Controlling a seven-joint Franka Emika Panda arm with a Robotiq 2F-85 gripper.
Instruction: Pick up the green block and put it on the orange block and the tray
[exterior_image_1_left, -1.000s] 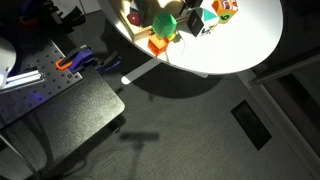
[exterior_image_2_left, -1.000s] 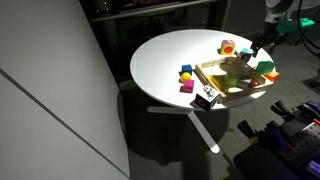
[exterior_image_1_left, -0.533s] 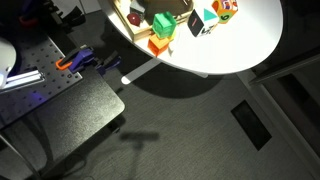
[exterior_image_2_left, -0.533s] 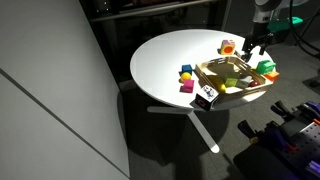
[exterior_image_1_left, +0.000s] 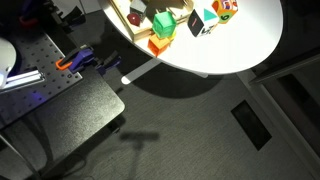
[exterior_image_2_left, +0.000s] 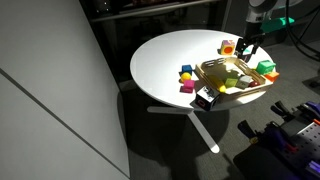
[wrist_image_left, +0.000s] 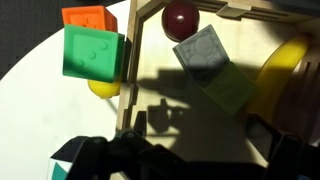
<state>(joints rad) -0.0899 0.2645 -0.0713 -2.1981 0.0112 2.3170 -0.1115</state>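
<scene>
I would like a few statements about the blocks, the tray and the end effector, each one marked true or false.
1. The green block touches the orange block. True.
2. The end effector grips the green block. False: it hangs apart from the block and holds nothing.
3. A dark red ball lies inside the tray. True.
4. The orange block lies inside the tray. False: it sits outside, beside the rim.
5. The table is square. False: it is round.

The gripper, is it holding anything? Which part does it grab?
Nothing. The gripper is open and empty; the green block sits apart from it.
</scene>
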